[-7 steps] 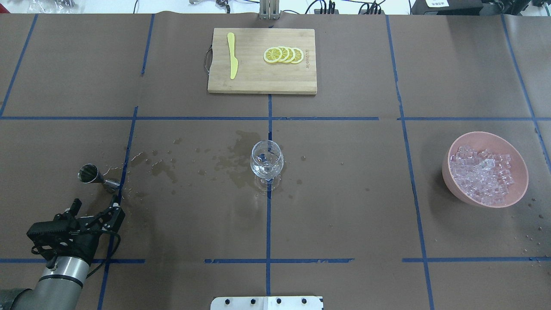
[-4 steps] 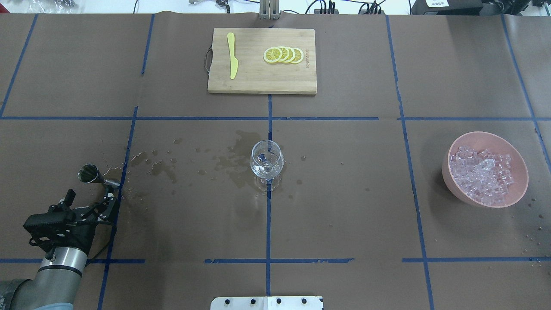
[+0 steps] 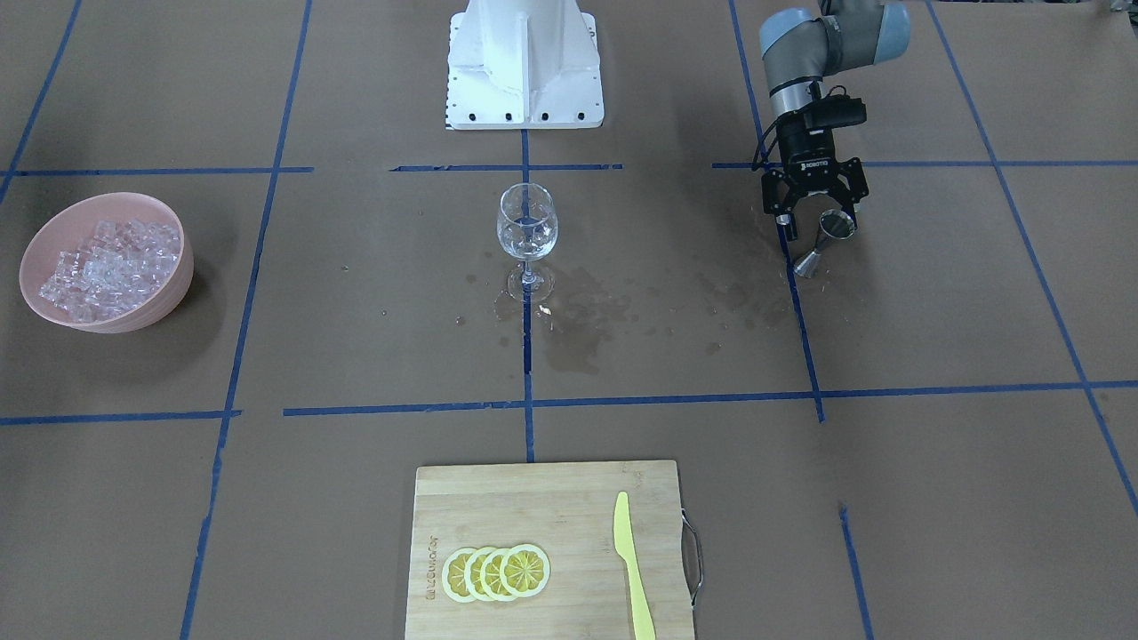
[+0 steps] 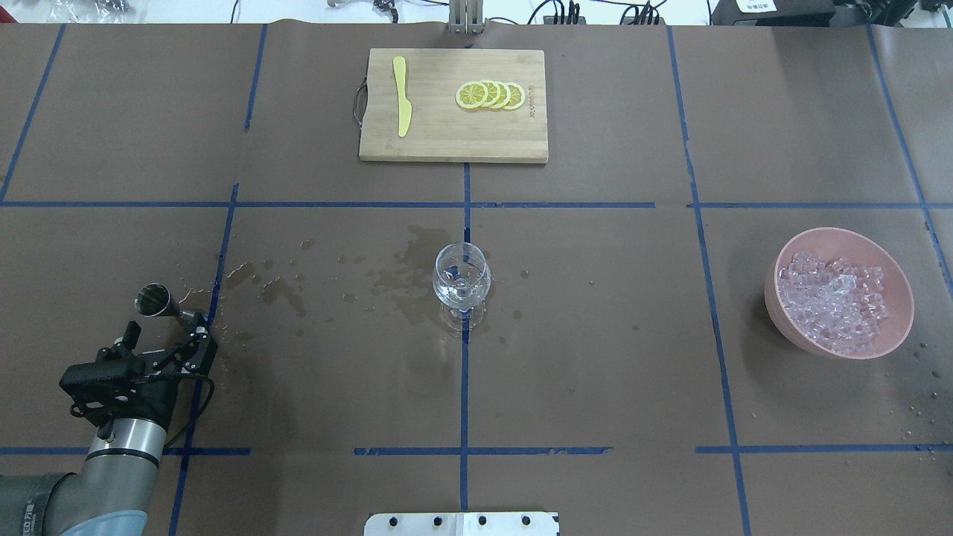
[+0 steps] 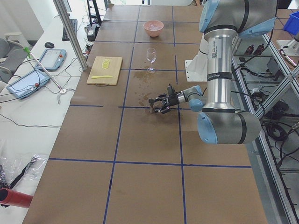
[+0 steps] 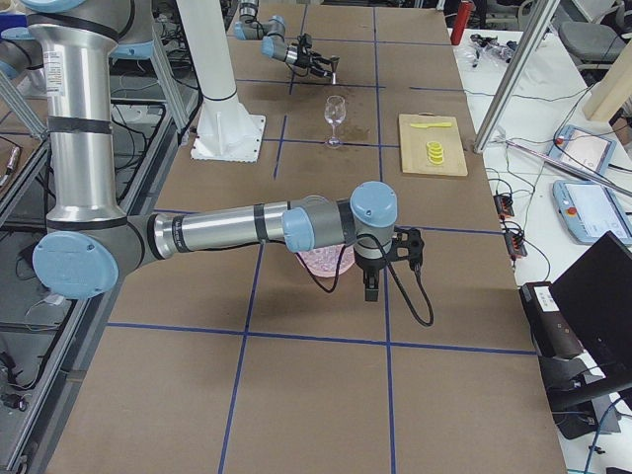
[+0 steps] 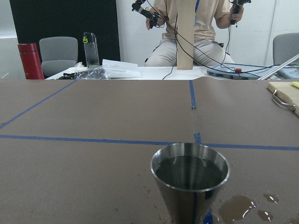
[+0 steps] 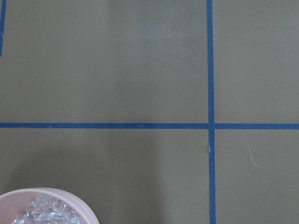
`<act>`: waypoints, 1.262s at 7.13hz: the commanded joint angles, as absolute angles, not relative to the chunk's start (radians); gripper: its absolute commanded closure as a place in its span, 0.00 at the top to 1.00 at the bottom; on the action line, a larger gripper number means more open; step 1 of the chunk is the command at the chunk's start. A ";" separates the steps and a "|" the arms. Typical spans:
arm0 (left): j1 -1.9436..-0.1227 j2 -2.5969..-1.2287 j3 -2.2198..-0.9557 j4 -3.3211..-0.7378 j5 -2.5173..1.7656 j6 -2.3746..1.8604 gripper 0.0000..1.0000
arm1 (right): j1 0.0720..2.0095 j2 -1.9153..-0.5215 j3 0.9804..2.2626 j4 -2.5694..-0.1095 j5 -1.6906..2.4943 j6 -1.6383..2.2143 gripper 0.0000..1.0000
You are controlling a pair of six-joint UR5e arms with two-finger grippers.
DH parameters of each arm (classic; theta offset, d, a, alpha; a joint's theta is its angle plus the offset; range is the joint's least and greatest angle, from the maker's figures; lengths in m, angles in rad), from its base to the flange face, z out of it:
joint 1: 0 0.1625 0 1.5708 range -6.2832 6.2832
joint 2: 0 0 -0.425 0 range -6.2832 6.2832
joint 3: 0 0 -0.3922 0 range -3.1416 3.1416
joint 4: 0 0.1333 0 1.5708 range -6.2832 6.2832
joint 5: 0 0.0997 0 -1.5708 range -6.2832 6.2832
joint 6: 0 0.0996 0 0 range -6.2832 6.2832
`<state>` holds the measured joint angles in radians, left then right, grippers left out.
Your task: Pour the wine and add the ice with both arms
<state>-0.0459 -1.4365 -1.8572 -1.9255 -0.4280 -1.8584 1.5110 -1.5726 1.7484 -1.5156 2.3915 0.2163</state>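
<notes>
My left gripper is open, low over the table, its fingers on either side of a steel jigger. The jigger stands upright right in front of the left wrist camera and holds liquid, the wine. An upright wine glass stands at the table's middle. Whether it holds liquid is hard to see. The ice is heaped in a pink bowl at the right. My right gripper hangs above the table by the bowl. I cannot tell if it is open.
A wooden cutting board with lemon slices and a yellow knife lies at the far middle. Dark wet stains spread between the jigger and the glass. The white pedestal base is at the near edge.
My left gripper, still open, has moved forward towards the jigger and now reaches it. The glass, bowl and board have not moved.
</notes>
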 commanded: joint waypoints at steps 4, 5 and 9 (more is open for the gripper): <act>-0.083 -1.479 -1.841 -1.928 -0.428 -1.856 0.99 | 1.511 -1.574 1.769 -1.516 2.395 0.239 1.00; -0.090 -1.498 -1.821 -1.928 -0.429 -1.858 0.99 | 1.511 -1.574 1.770 -1.516 2.396 0.241 1.00; -0.107 -1.519 -1.776 -1.944 -0.428 -1.858 0.96 | 1.511 -1.575 1.776 -1.516 2.396 0.241 1.00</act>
